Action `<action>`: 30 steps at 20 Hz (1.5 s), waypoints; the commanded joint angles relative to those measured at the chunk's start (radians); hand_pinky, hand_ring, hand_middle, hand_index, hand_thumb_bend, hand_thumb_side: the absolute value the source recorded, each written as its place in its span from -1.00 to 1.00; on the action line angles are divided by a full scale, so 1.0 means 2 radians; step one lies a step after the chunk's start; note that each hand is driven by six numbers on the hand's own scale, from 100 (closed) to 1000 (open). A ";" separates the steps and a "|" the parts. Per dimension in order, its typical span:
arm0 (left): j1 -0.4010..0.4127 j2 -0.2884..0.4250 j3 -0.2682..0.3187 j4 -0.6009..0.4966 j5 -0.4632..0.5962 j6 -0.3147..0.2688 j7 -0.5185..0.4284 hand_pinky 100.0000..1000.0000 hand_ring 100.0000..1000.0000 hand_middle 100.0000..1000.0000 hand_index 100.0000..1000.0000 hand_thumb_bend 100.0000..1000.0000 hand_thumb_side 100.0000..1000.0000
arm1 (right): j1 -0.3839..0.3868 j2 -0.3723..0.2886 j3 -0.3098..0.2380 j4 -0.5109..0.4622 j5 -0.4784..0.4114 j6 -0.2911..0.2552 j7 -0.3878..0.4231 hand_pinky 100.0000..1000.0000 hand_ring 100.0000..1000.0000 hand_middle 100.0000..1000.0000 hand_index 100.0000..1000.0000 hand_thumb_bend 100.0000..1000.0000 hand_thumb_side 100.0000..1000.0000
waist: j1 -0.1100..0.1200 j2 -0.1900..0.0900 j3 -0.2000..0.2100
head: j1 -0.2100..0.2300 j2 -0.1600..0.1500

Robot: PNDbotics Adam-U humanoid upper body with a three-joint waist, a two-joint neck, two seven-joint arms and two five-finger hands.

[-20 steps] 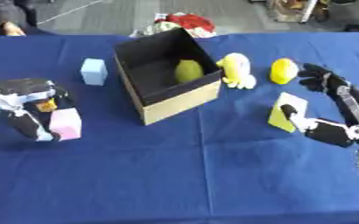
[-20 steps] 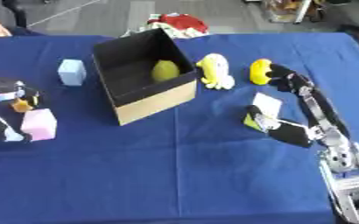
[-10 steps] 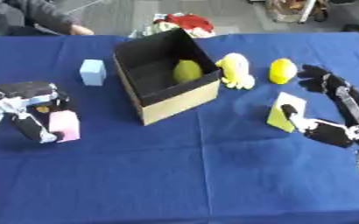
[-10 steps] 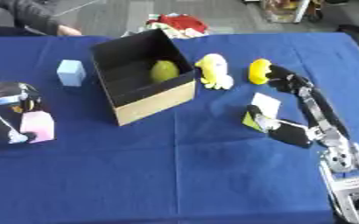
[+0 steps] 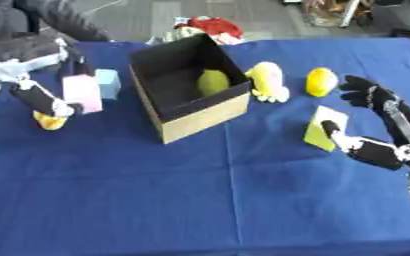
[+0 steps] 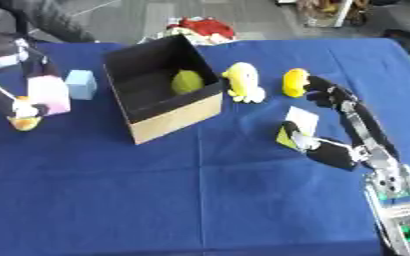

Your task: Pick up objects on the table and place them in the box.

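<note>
To the left of the open box (image 5: 187, 92), in the left eye view, the left robot hand (image 5: 44, 97) now holds the pink block (image 5: 82, 93) clear of the blue worktop (image 5: 217, 190), fingers curled round it; a second ago that block sat lower, close to the near-left edge. I'd judge the pick is done and the carry toward the box has begun. A small orange-yellow thing (image 5: 49, 120) shows just below that hand; what it is I cannot make out. A pale blue cube (image 5: 109, 83) stands between the pink block and the box wall. Inside the box lies a yellow-green object (image 5: 213, 82).

In the right eye view, the right robot hand (image 6: 331, 152) stays right of the box, thumb and fingers set apart above a yellow-green block rather than clamped on it, as far as I can see. A yellow figure (image 6: 242, 82) stands just right of the box, a yellow egg-shaped toy (image 6: 294, 82) further right. Behind the box, off the worktop, lies something red (image 6: 201, 26). The box's tall near-left wall and the blue cube lie in the pink block's way, so it needs lifting over.
</note>
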 commanded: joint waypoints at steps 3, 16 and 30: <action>-0.065 -0.053 -0.004 0.063 -0.031 -0.002 0.046 0.29 -0.12 -0.20 0.27 -0.24 -1.00 | -0.013 -0.002 0.006 -0.004 -0.005 -0.003 0.008 0.62 0.59 0.59 0.86 -0.38 -0.66 | 0.007 -0.009 -0.015 | 0.007 0.002; -0.111 -0.141 0.005 0.176 -0.140 -0.013 0.167 0.52 0.37 0.40 0.76 0.74 -0.29 | -0.031 0.004 0.016 -0.004 -0.014 -0.008 0.018 0.62 0.58 0.59 0.86 -0.44 -0.65 | 0.008 0.010 -0.048 | 0.023 -0.005; -0.027 0.032 0.040 0.054 -0.004 0.008 0.051 0.53 0.34 0.34 0.67 0.20 -0.76 | -0.019 -0.004 0.008 -0.001 -0.007 -0.006 0.011 0.63 0.58 0.59 0.87 -0.50 -0.63 | 0.020 0.001 -0.023 | 0.007 0.002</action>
